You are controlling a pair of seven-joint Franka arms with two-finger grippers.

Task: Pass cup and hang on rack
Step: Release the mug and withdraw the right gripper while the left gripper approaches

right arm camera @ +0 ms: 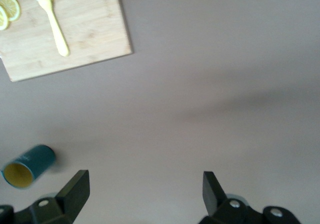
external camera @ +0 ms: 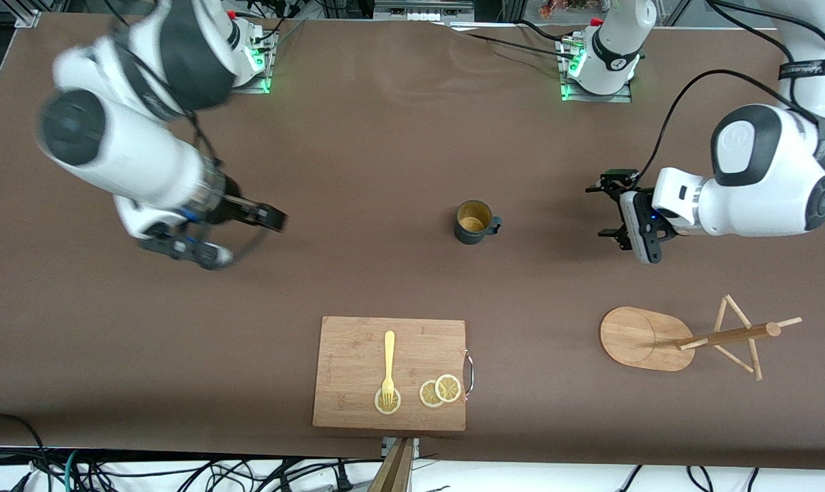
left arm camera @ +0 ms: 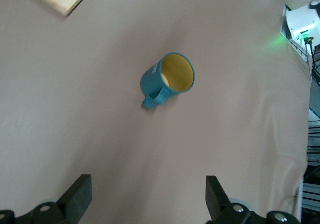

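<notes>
A bamboo cutting board [external camera: 390, 373] carrying a yellow fork [external camera: 388, 364] and lemon slices [external camera: 440, 390] lies nearest the camera. The cup [external camera: 474, 222] stands upright mid-table, between the spread-open left gripper [external camera: 612, 210] and the spread-open right gripper [external camera: 258, 225], both empty. The rack [external camera: 685, 337] stands near the left gripper.

From the right wrist we see the right claw [right arm camera: 145, 191] spread wide over bare bench [right arm camera: 215, 84], a teal cup [right arm camera: 27, 165], and a cutting board [right arm camera: 70, 31] holding a fork [right arm camera: 54, 21] and lemon slices [right arm camera: 9, 9].
</notes>
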